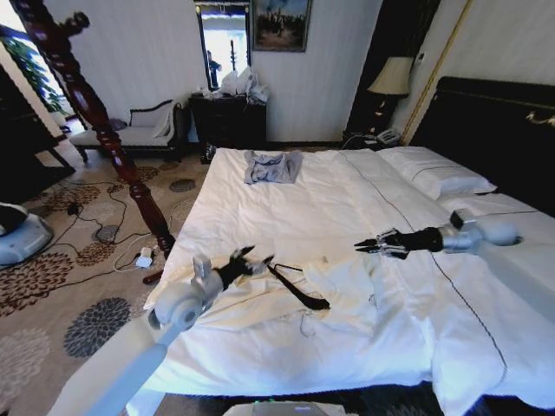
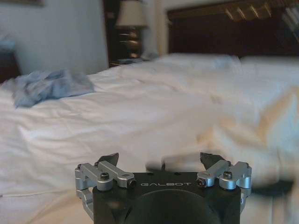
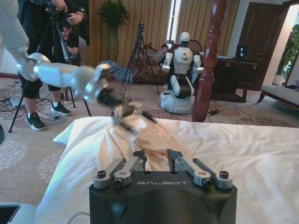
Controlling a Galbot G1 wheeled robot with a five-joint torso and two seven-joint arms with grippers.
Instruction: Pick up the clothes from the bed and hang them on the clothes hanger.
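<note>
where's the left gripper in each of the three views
Head view: left gripper over the near-left part of the bed, at the clothes, by the clothes hanger.
Left wrist view: its own fingers open over the sheet.
Right wrist view: farther off, above the bunched clothes.
Shared landmark: the clothes.

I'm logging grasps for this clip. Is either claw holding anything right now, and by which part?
Nothing is held. The left claw is open, low over the cream shirt beside the black hanger. The right claw is partly open, with nothing in it, above the bed.
</note>
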